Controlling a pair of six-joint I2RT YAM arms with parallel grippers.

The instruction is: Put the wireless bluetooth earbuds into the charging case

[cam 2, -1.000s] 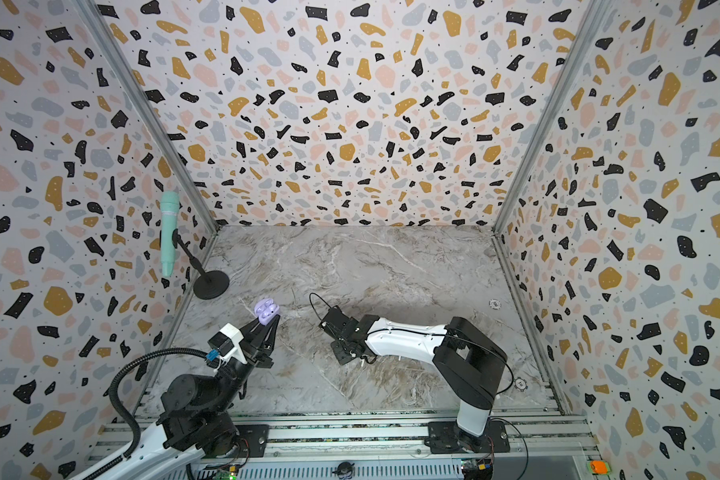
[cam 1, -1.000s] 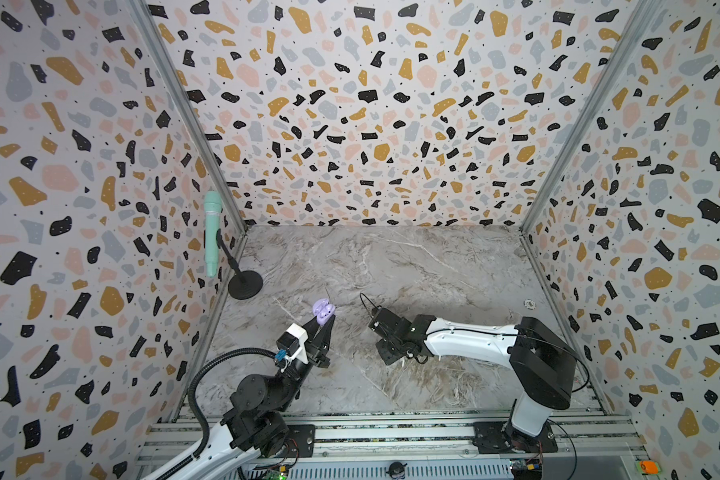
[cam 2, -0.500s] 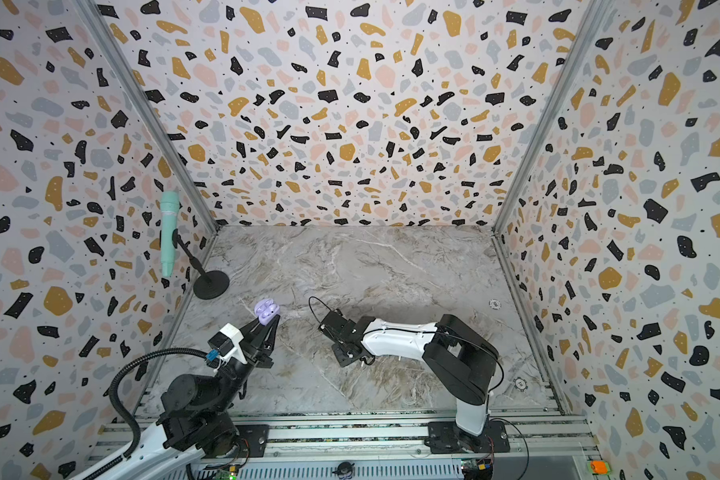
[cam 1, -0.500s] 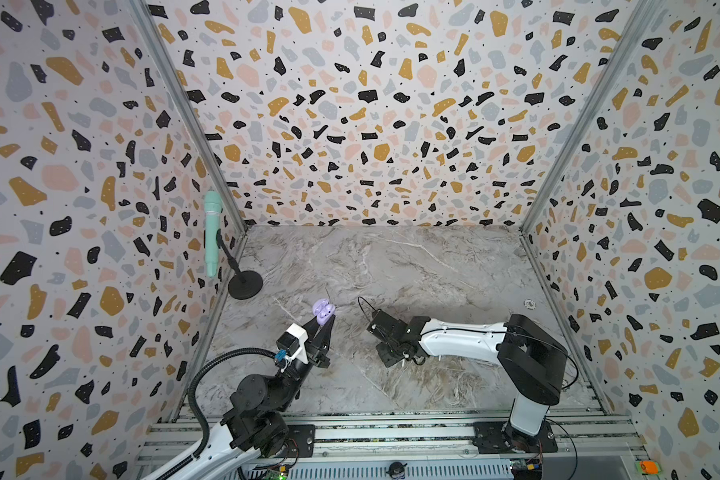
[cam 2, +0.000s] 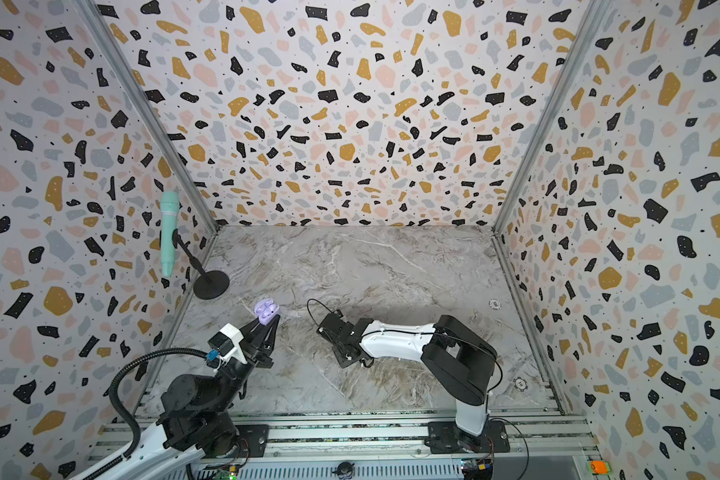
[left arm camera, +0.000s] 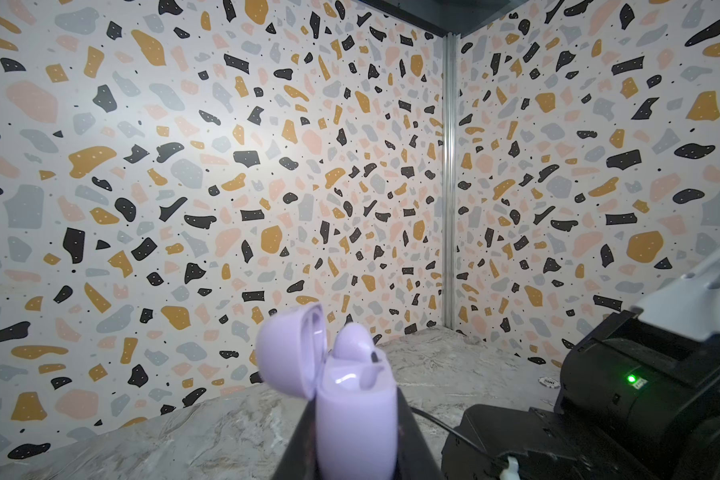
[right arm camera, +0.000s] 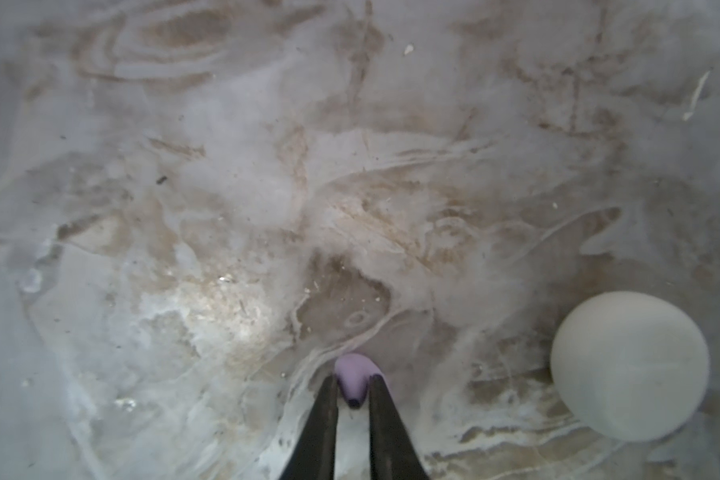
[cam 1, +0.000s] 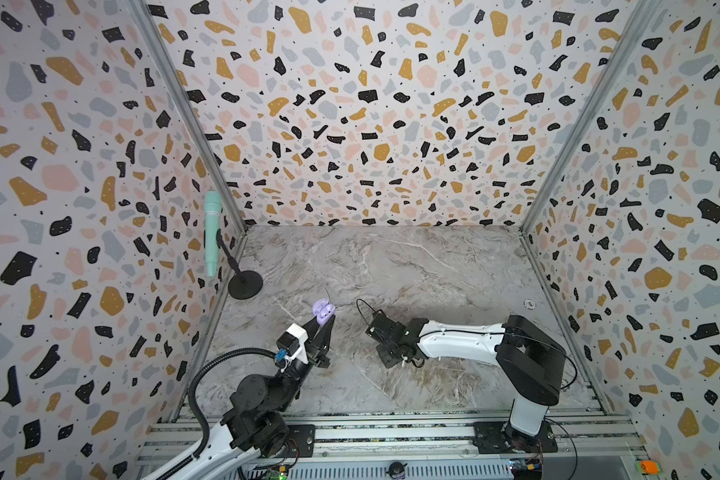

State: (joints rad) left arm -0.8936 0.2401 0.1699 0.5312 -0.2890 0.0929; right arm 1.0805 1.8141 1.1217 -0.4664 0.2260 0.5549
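Pinched in right gripper [right arm camera: 352, 386] — lavender earbud [right arm camera: 351, 371]: tiny, light, rigid, probably slippery; hold across bulb. Clamped in left gripper [cam 1: 324, 323] — open lavender case [cam 1: 323, 309].

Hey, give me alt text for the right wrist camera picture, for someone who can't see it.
The right gripper has its dark jaws shut on a small lavender earbud, with grey marble tabletop filling the view. A closed round white case lies on it nearby.
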